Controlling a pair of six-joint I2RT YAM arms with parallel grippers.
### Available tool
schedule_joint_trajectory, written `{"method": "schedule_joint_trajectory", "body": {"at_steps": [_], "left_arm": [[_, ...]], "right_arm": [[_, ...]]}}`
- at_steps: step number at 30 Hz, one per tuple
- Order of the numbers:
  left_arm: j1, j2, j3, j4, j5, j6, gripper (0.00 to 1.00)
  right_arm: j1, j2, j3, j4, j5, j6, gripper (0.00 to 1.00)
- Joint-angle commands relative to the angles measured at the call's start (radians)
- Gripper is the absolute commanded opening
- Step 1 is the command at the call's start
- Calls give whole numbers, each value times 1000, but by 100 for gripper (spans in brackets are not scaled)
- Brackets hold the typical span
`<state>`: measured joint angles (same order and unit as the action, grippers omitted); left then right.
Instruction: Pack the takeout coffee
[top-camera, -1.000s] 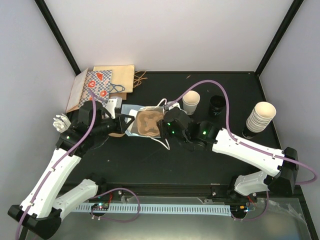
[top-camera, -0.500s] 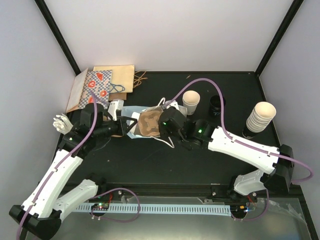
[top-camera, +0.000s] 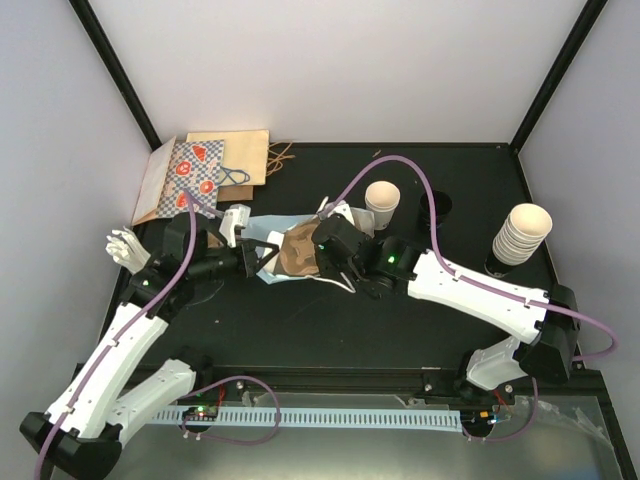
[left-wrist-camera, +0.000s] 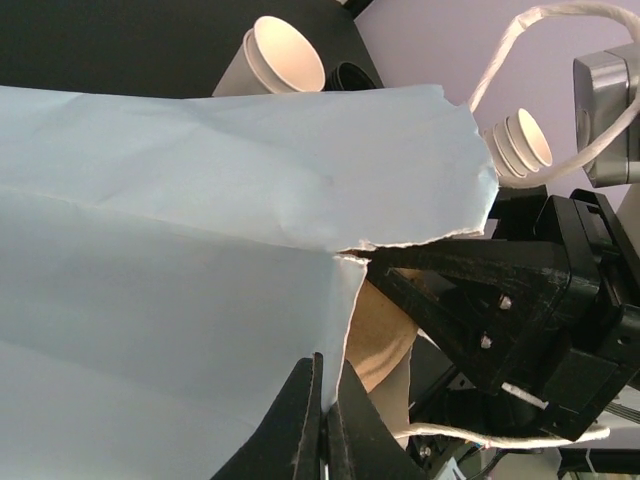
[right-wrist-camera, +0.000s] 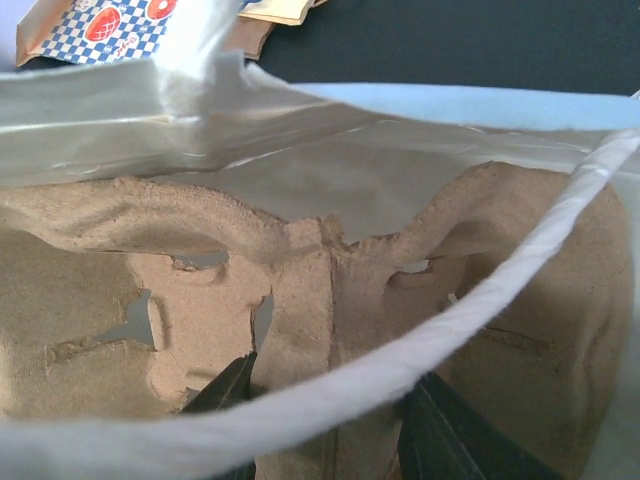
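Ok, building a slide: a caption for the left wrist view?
Left gripper pinches the edge of the blue paper bag, brown cup carrier just behind.

Black table (top-camera: 330, 330): blue bag (top-camera: 268, 280) centre, open cup (top-camera: 382, 203), cup stack (top-camera: 520, 235) (right), patterned bags (top-camera: 195, 170) back-left.

Left gripper (left-wrist-camera: 325, 378) tight on edge of blue bag (left-wrist-camera: 180, 280); seemingly brown carrier (left-wrist-camera: 382, 335) behind.

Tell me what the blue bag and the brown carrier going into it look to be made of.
The light blue bag looks like thin matte paper, going by its creases and ragged torn edge. Its inside shines in the right wrist view, perhaps a coated lining. The cup carrier looks like brown moulded pulp, with a rough, fibrous surface and torn-looking slots. The bag's handle is a white twisted cord, likely paper.
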<state>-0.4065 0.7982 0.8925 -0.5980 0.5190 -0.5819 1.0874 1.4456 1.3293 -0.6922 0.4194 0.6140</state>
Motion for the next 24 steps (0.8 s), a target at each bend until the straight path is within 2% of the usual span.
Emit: {"method": "schedule_joint_trajectory", "body": {"at_steps": [1, 10, 19, 24], "left_arm": [[-3, -13, -10, 23, 59, -26, 2], [-3, -40, -58, 157, 203, -153, 2], [-13, -73, -107, 264, 306, -282, 1], [-16, -86, -162, 266, 303, -286, 2]], "right_arm": [[1, -22, 26, -36, 71, -33, 38], [20, -52, 94, -167, 131, -37, 39], [26, -76, 204, -371, 70, -27, 40], [26, -69, 171, -415, 56, -4, 40]]}}
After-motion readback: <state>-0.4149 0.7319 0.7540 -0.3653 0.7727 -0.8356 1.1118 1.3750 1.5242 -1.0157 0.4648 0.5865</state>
